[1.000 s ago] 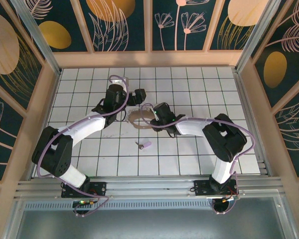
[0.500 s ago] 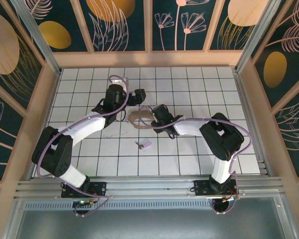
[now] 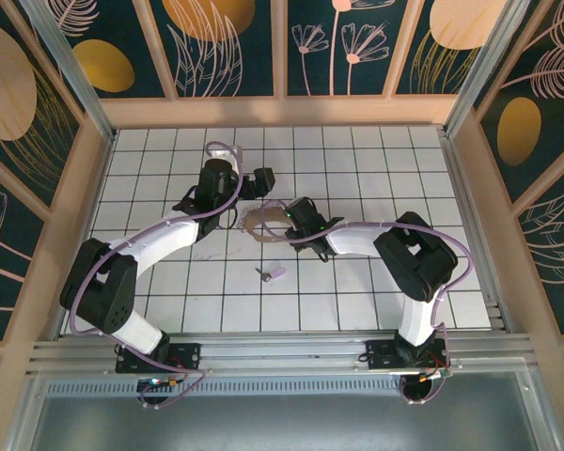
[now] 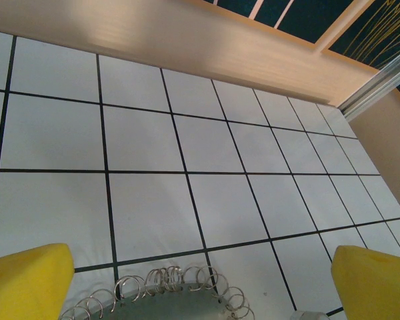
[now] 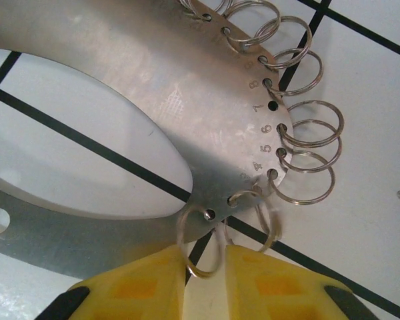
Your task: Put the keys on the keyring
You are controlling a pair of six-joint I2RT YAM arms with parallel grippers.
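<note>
Right end effector (image 5: 205,261) narrowly flanks one keyring (image 5: 187,100) loop; key (image 3: 275,272) lies apart.

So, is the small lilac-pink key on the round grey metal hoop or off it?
Off: the key lies on white tiles, apart from the hoop.

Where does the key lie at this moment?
In the top view, the key lies on the white tiled table, near its middle, just below the keyring in the picture and apart from it.

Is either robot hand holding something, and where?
Left gripper: open, empty. Right gripper flanks one small silver wire ring at the edge of the flat grey metal hoop; whether pinched, cannot tell.
</note>
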